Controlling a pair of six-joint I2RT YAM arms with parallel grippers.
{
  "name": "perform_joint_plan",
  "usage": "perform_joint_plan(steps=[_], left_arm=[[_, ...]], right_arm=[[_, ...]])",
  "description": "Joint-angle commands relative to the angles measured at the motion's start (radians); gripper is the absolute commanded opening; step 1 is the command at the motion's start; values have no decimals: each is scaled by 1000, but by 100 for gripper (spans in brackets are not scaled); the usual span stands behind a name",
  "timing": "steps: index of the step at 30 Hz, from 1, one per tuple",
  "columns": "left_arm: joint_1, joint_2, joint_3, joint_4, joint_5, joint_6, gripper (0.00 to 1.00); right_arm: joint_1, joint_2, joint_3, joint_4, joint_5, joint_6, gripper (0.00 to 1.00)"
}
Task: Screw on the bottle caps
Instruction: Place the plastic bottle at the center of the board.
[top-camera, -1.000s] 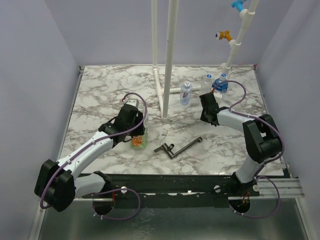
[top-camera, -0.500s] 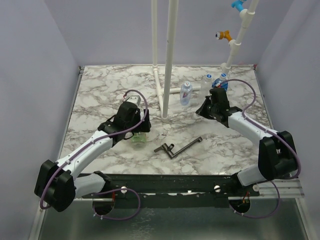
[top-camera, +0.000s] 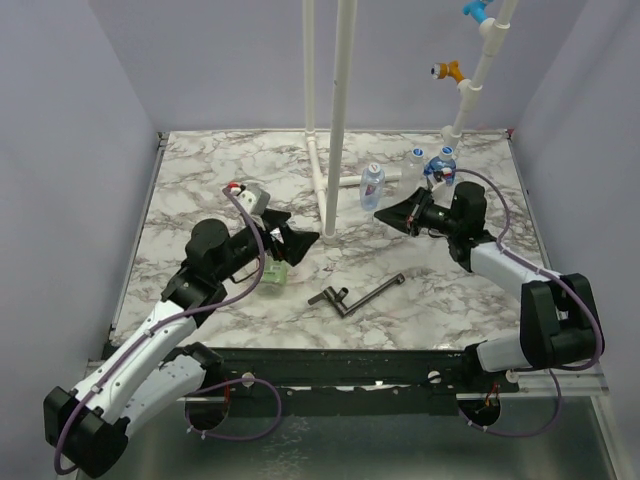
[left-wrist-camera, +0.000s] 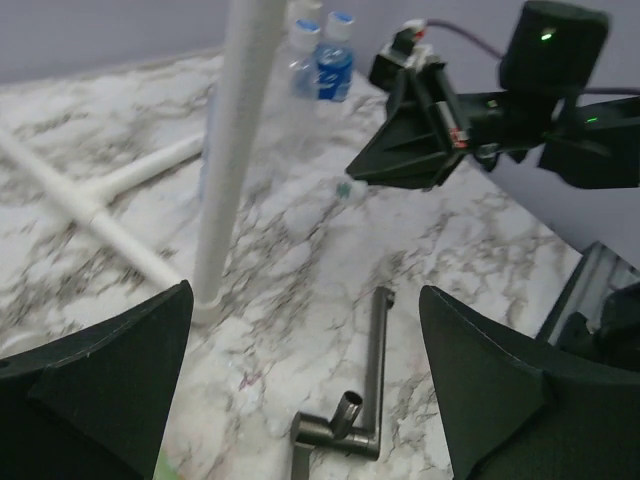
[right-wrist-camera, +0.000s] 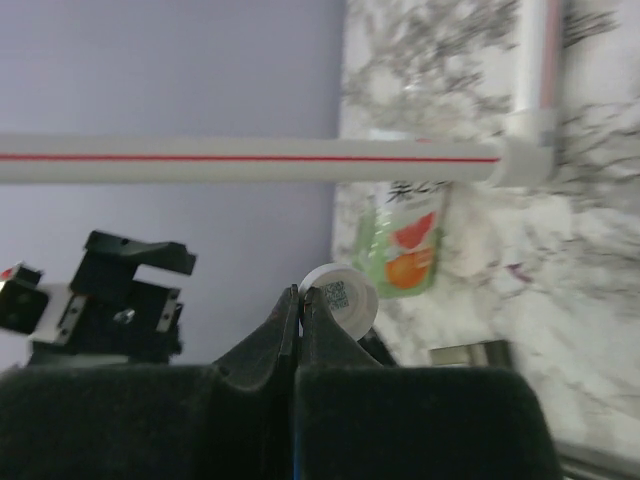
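1. The left gripper (top-camera: 292, 232) hangs over the marble table (top-camera: 200, 180) with its jaws spread wide and empty.
2. A clear plastic bottle with a green, orange and red label (top-camera: 275, 272) lies on its side just beside that gripper.
3. The right gripper (top-camera: 381, 213) is pressed closed on a tiny blue-green round cap (left-wrist-camera: 343, 188) above the table.
4. Clear blue-labelled bottles (top-camera: 441, 167) stand at the far right.

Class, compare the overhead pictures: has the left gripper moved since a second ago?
Yes. The left gripper has come off the green-labelled bottle and swung right, toward the tall pipe.
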Motion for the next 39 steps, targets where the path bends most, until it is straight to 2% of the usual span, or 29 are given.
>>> perform_joint_plan(steps=[1,4,10,14,21,27,33,39], left_arm=[[-34,13,-77,412,234,13,93],[-92,64,-108,567,231,30,93],[-248,171,-102,704,174,150,91],[-274,189,-123,791,150,193,88],[-310,223,-119,808,82,278,80],[-311,234,-119,831,50,282,71],[-312,249,-119,829,62,282,53],[-311,266,-118,828,55,277,47]], right_arm=[[5,-13,-93,581,-253,428,0],[32,-19,-105,744,-260,559,0],[140,-66,-97,761,-207,597,0],[161,-103,-109,754,-186,603,0],[206,-122,-95,718,-172,584,0],[217,-120,-89,715,-169,582,0],[217,-123,-89,698,-165,581,0],[218,-130,-79,655,-166,555,0]])
